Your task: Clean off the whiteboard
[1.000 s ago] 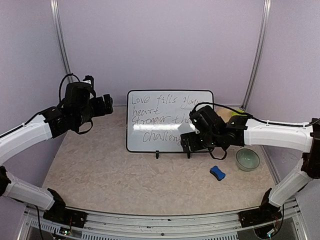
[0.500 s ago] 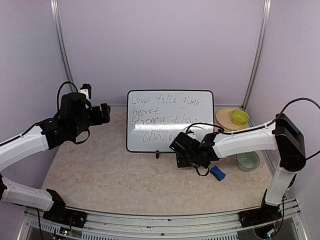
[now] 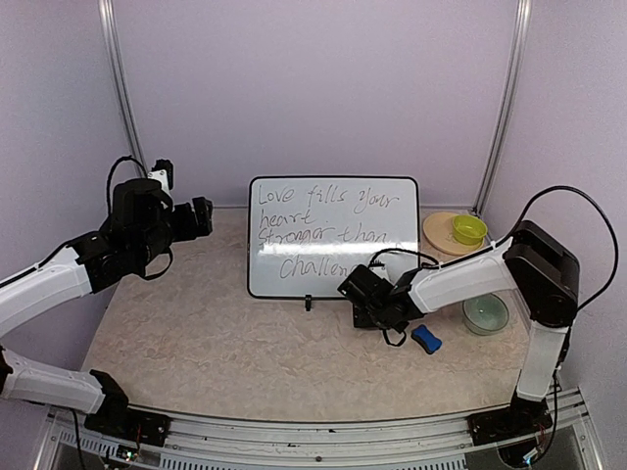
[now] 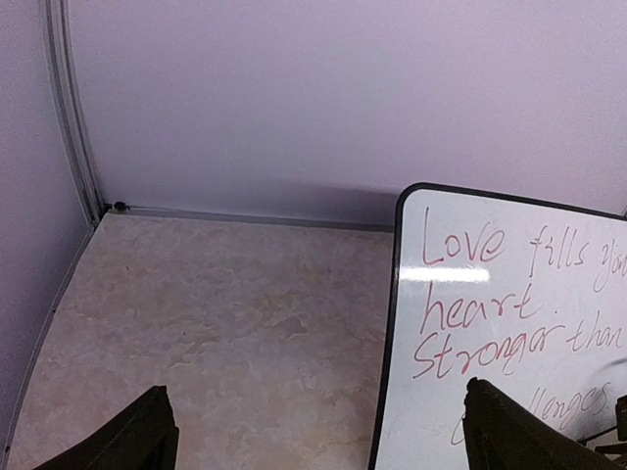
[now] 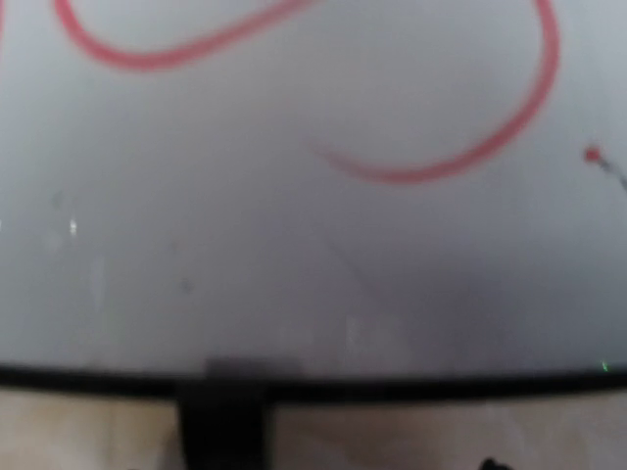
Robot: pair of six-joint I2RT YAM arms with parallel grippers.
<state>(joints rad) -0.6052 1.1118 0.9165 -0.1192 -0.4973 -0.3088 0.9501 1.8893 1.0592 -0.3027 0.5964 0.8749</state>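
The left arm sits raised out at its side, elbow bent, wrist level; left gripper (image 3: 199, 216) points in toward the centre, its fingers (image 4: 147, 436) spread wide; right arm folds sharply at the elbow, forearm reaching low toward the middle; right gripper (image 3: 359, 300) is dark and bunched, jaw spacing unreadable.

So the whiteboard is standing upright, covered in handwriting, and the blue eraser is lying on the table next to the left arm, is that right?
Not quite. The blue eraser is lying on the table next to the right arm, not the left; the top external view shows it. The rest holds: the whiteboard is standing upright, covered in handwriting.
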